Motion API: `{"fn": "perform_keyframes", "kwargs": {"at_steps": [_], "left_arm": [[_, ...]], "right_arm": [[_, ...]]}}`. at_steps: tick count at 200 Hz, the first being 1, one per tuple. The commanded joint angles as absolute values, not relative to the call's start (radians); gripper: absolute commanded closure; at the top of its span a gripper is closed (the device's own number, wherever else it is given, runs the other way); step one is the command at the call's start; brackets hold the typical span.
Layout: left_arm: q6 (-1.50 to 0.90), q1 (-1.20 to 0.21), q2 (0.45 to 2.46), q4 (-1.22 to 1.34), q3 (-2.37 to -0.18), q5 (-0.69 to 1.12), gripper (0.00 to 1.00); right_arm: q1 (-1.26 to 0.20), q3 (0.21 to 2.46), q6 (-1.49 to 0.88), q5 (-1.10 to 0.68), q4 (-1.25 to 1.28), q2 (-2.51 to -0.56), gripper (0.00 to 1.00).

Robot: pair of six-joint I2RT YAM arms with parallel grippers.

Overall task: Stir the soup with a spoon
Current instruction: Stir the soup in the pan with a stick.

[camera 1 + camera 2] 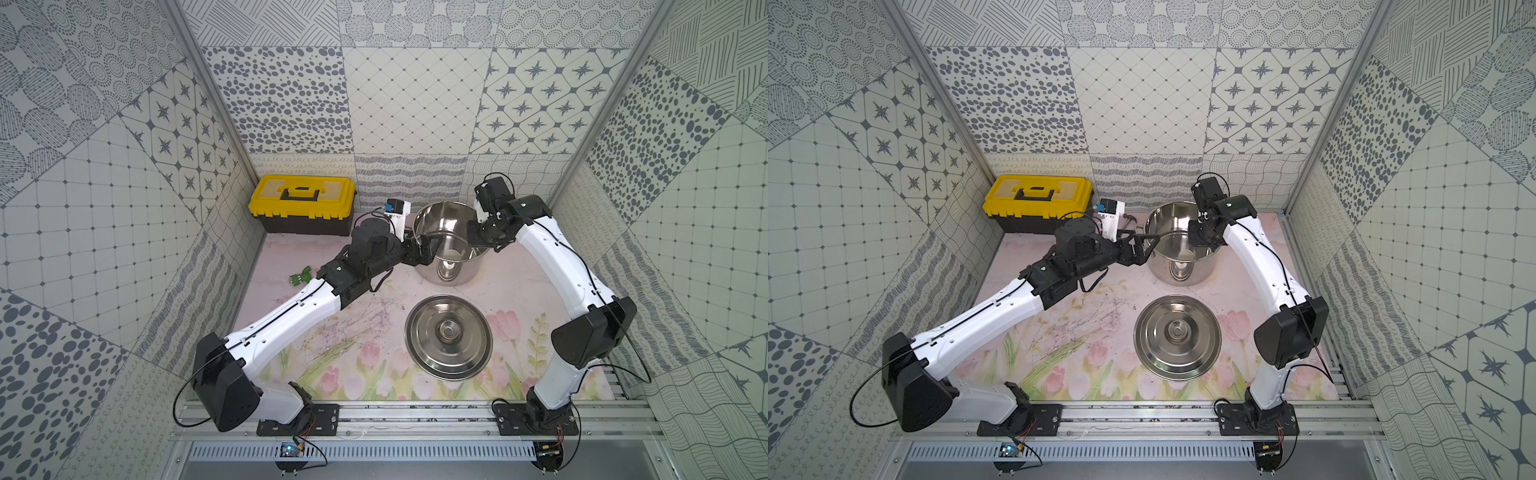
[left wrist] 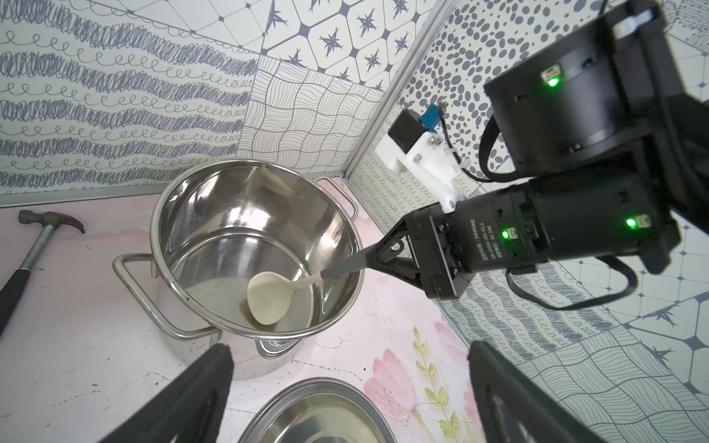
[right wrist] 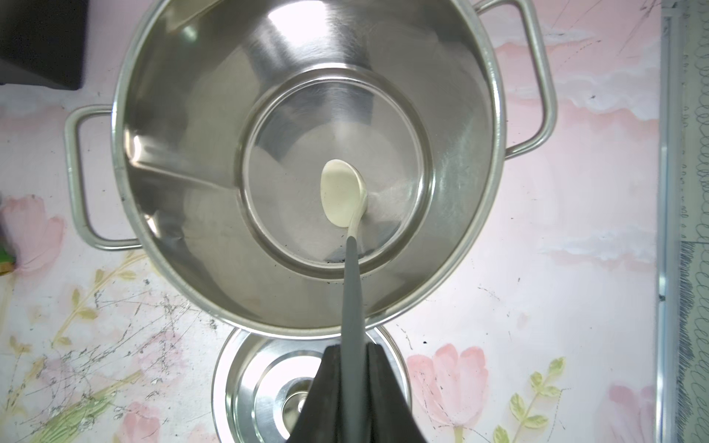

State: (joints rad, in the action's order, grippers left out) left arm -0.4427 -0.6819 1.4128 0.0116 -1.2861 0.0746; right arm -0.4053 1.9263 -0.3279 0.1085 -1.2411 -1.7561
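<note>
- Right wrist view: the right gripper [image 3: 353, 351] is clamped on the slim dark grey handle of the spoon [image 3: 341, 193].
- The spoon's cream bowl sits low inside the stockpot [image 3: 184, 96], off-centre over its floor. Whether it touches the floor cannot be told.
- In both top views the right gripper reaches over the pot's rim from 3 o'clock.
- The left gripper [image 2: 349, 354] has its fingers spread wide apart, holding nothing, just beside the pot at its 9 o'clock.
- The lid [image 1: 449, 336] lies flat on the table [image 1: 365, 345] at the pot's 6 o'clock, apart from it.
- A hammer [image 2: 38, 245] lies near the pot at 10 o'clock.
- The yellow toolbox [image 1: 301, 199] stands farther out the same way.
</note>
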Motion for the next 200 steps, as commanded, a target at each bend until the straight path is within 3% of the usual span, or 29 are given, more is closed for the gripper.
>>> {"fn": "perform_keyframes", "kwargs": {"at_steps": [1, 48, 98, 159, 200], "left_arm": [[-0.431, -0.684, 1.416, 0.054, -1.3, 0.08, 0.0], [-0.437, -0.685, 1.411, 0.032, -1.318, 0.083, 0.0], [-0.438, -0.683, 1.41, 0.029, -1.334, 0.065, 0.0], [-0.439, -0.684, 1.449, 0.017, -1.387, 0.067, 0.0], [-0.451, -0.683, 1.466, 0.025, -1.407, 0.077, 0.0]], "right_arm": [[-0.439, 1.926, -0.387, 0.058, -1.143, -1.759, 1.0], [-0.42, 2.096, -0.429, 0.05, -1.137, -1.828, 1.0], [-0.342, 2.135, -0.392, -0.013, -1.17, -1.719, 1.0], [-0.21, 1.968, -0.348, -0.149, -1.142, -1.431, 1.0], [-0.047, 1.709, -0.476, -0.084, -0.833, -1.239, 1.0]]}}
